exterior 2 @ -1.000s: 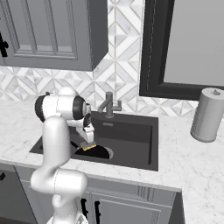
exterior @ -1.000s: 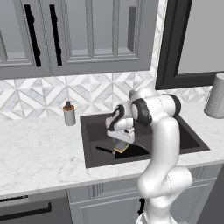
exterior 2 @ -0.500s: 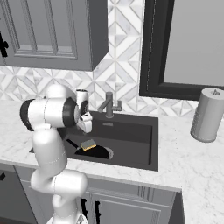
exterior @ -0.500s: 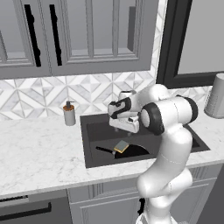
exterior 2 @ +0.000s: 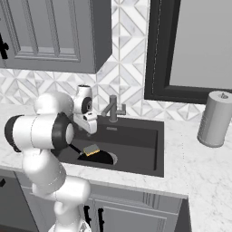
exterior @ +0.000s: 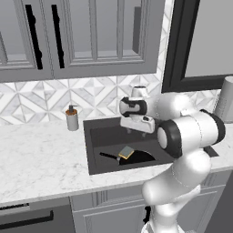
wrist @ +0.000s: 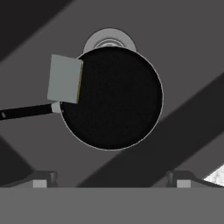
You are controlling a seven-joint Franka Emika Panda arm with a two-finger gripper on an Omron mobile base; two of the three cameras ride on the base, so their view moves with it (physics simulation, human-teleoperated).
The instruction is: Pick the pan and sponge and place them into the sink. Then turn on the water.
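The black pan (wrist: 113, 98) lies flat in the dark grey sink (exterior: 104, 136), partly over the round silver drain (wrist: 109, 41). Its thin handle (wrist: 26, 111) points left in the hand view. The yellow sponge (exterior: 126, 152) rests on the pan's rim by the handle, also visible as the sponge (exterior 2: 91, 149) and the sponge (wrist: 64, 78). My gripper (wrist: 111, 181) hangs above the basin and looks straight down at the pan. It is open, with its fingertips (wrist: 43, 179) far apart and nothing between them. No water shows at the faucet (exterior 2: 112, 108).
A grey soap dispenser (exterior: 71, 118) stands on the marble counter left of the sink. A paper towel roll (exterior 2: 215, 118) stands on the counter to the right. Cabinets hang above, and a dark-framed window is behind the sink's right side.
The hand has risen from low in the basin to above it, away from the pan and sponge. The arm's elbow has swung outward. The pan and sponge have stayed put.
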